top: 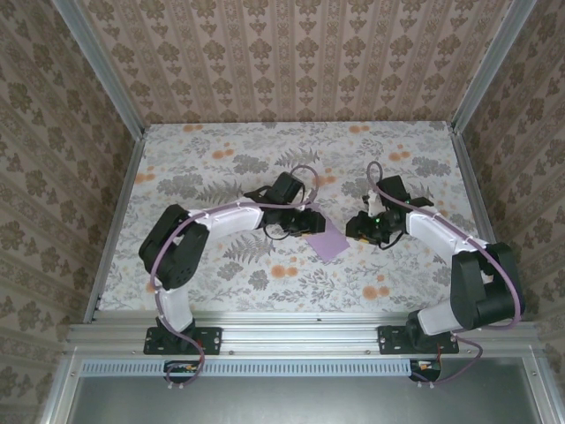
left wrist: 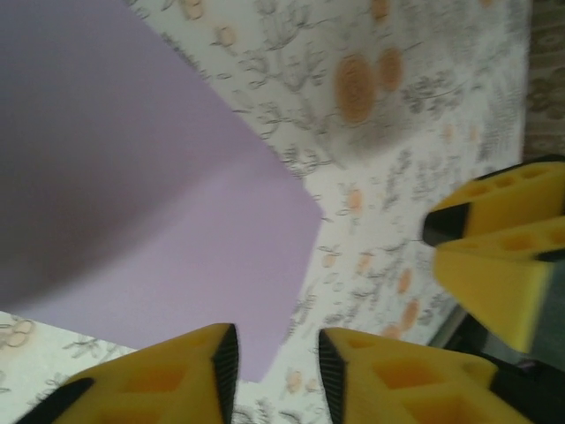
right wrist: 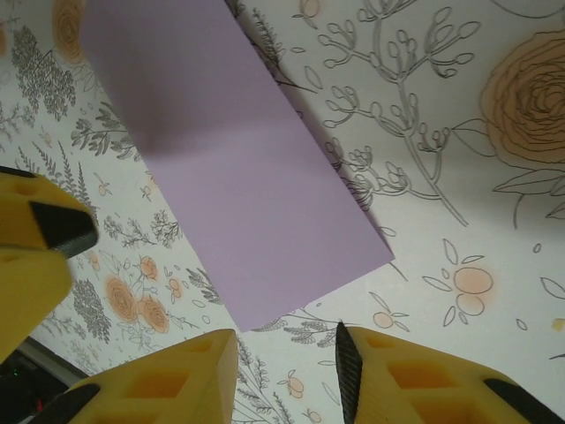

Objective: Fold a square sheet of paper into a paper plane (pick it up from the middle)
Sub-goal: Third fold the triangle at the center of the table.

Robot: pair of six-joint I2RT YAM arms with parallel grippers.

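Nearest the arm bases, the table [top: 221, 291] carries nothing of the task. The folded sheet of paper [top: 329, 245] lies further in, near the middle of the table, flat on the patterned surface and turned corner-on to the near edge. The two grippers stand just beyond it, one on each side. The left gripper [left wrist: 275, 344] hovers over one corner of the sheet. Its fingers [left wrist: 221, 358] are narrowly parted, and paper and tabletop show through the gap, so nothing is clamped. The right gripper [right wrist: 287, 346] hovers just short of the opposite edge. Its fingers [right wrist: 353, 362] are likewise narrowly parted, with bare tabletop between them and no contact with the paper. Each wrist view also takes in the other gripper's yellow fingers close by, so the two tools are near each other across the sheet. A darker band crosses the paper in both wrist views. It reads as shadow, and no crease can be confirmed there. Assessment: the task stands past its opening stage. The sheet is not lifted and not gripped, and it is folded in half. The later folds remain outstanding.
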